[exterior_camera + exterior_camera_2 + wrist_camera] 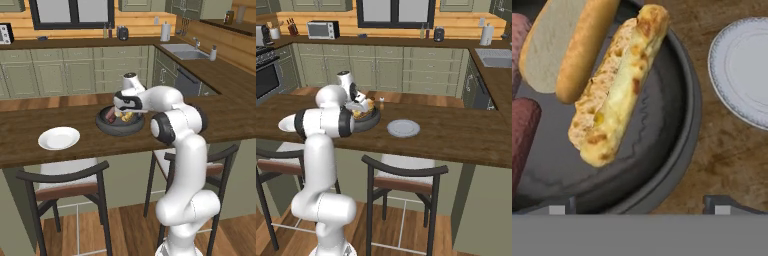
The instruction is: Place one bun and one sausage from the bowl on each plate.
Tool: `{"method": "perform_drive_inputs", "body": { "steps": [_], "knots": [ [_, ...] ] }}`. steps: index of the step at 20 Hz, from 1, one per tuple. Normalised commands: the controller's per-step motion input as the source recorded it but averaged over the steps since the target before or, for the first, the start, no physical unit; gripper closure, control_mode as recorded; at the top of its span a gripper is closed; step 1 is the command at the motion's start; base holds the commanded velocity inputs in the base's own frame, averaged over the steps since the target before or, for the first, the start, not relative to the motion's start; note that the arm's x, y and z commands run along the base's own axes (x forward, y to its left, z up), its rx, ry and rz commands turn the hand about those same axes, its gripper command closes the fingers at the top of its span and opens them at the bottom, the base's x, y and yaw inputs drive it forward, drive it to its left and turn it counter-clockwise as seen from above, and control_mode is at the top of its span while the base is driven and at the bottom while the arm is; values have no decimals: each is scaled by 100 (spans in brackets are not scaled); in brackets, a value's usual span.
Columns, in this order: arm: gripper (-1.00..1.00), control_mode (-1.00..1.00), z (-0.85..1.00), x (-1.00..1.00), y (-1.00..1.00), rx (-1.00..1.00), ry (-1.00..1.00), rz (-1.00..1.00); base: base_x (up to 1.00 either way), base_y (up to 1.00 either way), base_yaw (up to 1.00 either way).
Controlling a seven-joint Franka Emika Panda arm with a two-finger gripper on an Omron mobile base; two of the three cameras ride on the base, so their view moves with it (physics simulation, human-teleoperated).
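Buns, one toasted cheesy long bun [614,90] and one plain tan bun [567,45], lie in the wide dark grey bowl [682,125] just ahead of the open, empty gripper [639,202], long ends pointing away, slanting right.

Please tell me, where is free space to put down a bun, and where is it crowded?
Both white plates are bare, and so is the counter between the bowl and each plate. The bowl is crowded: buns, sausages, with the gripper over it.
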Motion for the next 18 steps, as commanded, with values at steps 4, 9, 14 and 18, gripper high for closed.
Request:
{"method": "perform_drive_inputs", "body": {
  "steps": [4, 9, 14, 18],
  "knots": [
    [-100, -100, -7, 29, 2, 0, 0, -7, 0, 0, 0],
    [-100, -100, -18, 26, 2, 0, -1, -5, 0, 0, 0],
    [-100, -100, -25, 34, 6, 0, -1, 0, 0, 0, 0],
    [-100, -100, -17, 43, 15, 0, -5, 0, 0, 0, 0]
  ]
}}
